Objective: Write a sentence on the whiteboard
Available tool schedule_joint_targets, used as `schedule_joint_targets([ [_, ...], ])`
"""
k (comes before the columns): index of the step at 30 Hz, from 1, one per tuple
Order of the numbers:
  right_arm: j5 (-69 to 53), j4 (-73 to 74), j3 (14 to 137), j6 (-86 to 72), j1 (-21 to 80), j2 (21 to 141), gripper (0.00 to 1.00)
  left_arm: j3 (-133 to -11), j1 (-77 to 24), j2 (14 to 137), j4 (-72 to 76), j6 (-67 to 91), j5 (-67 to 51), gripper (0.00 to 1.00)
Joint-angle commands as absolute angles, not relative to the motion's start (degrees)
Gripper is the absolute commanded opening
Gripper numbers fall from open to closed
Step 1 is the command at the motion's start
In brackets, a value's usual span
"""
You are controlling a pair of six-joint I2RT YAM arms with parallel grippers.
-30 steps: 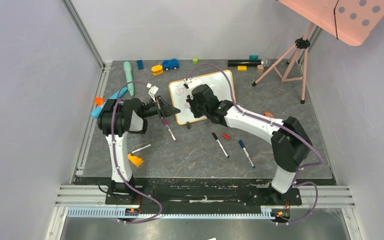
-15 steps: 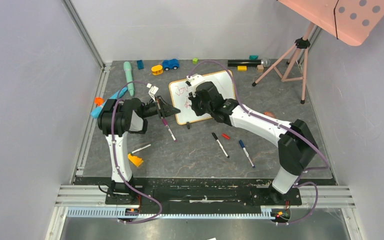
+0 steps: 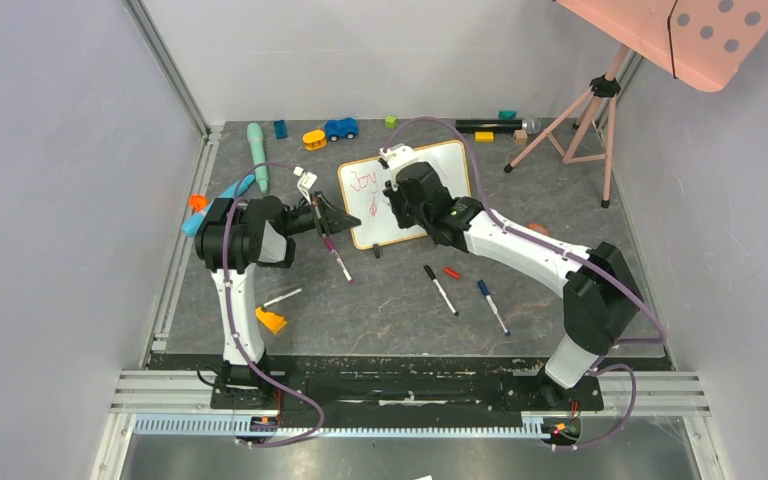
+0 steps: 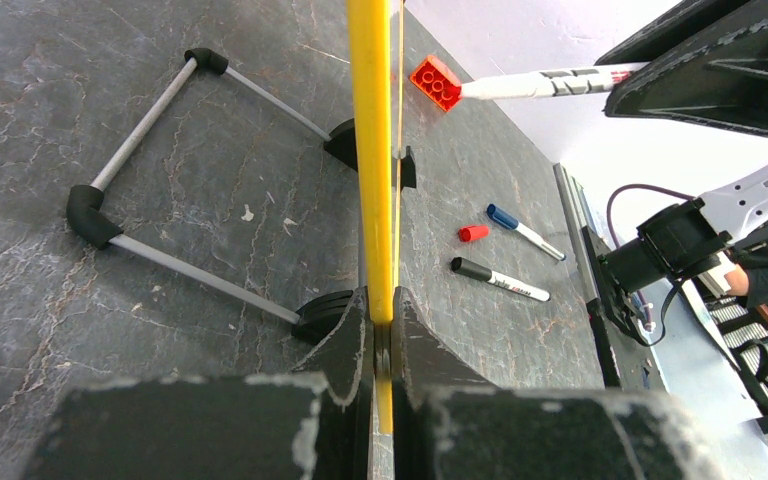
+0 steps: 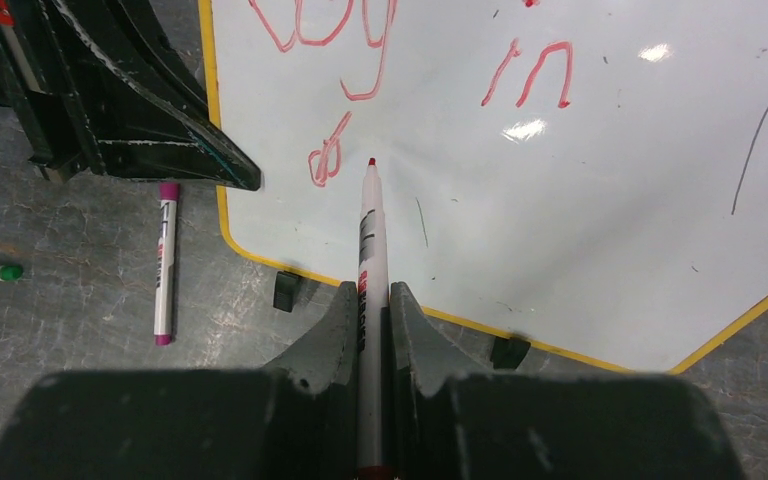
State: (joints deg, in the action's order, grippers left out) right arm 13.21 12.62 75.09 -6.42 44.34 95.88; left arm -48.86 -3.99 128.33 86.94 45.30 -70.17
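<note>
My left gripper is clenched on the yellow edge of the whiteboard, which runs straight out ahead of its fingers. My right gripper grasps a red marker, its tip just ahead beside a small loop. The sentence shows "Joy in" plus one letter below. I judge most of it unwritten.

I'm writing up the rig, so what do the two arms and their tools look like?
The left arm and right arm have white link shells and black joint housings, each trailed by a purple cable. The left tool and right tool have black wedge-shaped fingers with scuffed, pale edges.
</note>
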Motion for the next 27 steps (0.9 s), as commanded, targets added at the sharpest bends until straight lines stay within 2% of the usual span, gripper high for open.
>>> schedule_joint_targets([
  [1,14.58,12.27,77.21,-6.35,44.12,97.14,0.0,-47.94,-4.83,130.59,89.21,40.25,-76.4,0.02],
  [27,17.24,12.0,80.49,-6.41,43.95,101.15,0.0,-47.8,-4.83,130.51,89.21,40.15,-76.51,0.02],
])
